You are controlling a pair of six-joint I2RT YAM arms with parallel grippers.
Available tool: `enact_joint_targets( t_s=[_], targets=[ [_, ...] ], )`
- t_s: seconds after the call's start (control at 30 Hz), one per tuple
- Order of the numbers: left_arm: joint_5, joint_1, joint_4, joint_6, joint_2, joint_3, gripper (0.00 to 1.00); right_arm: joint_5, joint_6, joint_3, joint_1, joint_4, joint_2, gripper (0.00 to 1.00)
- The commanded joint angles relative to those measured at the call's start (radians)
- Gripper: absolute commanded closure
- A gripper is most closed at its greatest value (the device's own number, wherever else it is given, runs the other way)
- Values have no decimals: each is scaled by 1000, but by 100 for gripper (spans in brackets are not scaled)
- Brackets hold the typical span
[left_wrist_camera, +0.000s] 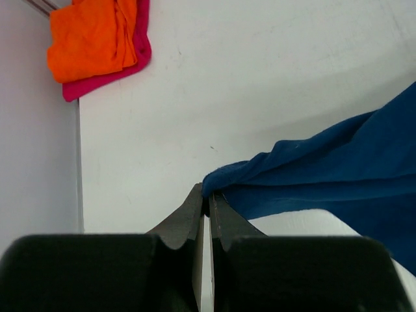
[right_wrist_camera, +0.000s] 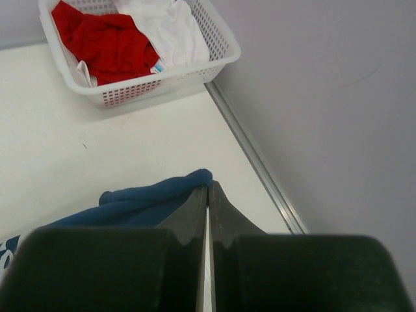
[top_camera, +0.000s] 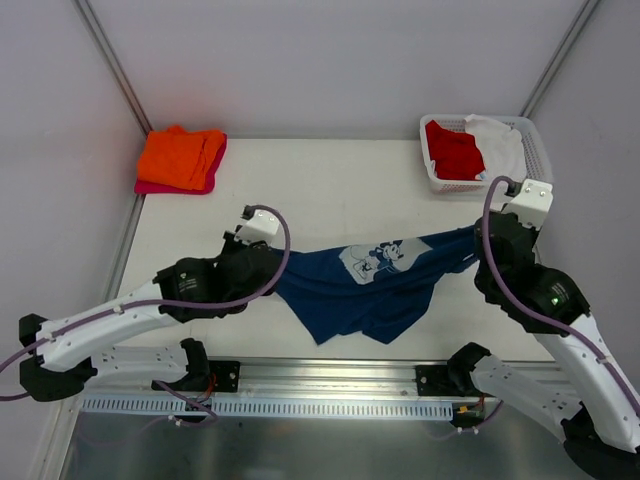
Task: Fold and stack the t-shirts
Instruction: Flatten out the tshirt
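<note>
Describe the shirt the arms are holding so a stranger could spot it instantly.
On the white table, look at the middle near the front edge. The navy blue t-shirt stretches there, pinched by the left fingers and right fingers. Only it bears a white cartoon print; the orange t-shirt and red t-shirt show none.

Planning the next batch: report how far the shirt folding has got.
Done, it seems: the orange shirt lies folded on the pink shirt, far left corner. In hand: the left gripper and right gripper are shut on the navy shirt, stretched between them. Remaining: the red shirt and white shirt, crumpled in the basket.
</note>
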State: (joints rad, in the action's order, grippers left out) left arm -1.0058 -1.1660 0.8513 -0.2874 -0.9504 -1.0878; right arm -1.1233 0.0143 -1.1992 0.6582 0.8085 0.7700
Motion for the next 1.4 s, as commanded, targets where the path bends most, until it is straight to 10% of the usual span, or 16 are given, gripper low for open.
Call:
enact_joint_targets(
  t_s=[0.0,0.23,0.27,0.3,0.6,1.07,1.37],
  targets=[
    [49,12,-20,-90,-129,-37,100,-43,-37,36,1,-72,5,100],
    [29,97,-37,-159,-540,-141,91,-52,-51,130,1,-137,81,100],
    [91,113,-53,-136,-650,-165,31,-53,-51,135,0,-141,104,100],
    [136,132,-67,-107,-703,-219,2,-61,-51,136,0,-144,113,100],
    [293,-15,-54,-30,-673,-463,1,-73,-24,174,-8,-169,137,100],
    [506,-238,100,-409,-655,-72,1,-61,-2,207,-25,-166,95,100],
    [516,-340,98,-476,-758,-115,1,-58,-11,194,-25,-109,74,99]
  ],
)
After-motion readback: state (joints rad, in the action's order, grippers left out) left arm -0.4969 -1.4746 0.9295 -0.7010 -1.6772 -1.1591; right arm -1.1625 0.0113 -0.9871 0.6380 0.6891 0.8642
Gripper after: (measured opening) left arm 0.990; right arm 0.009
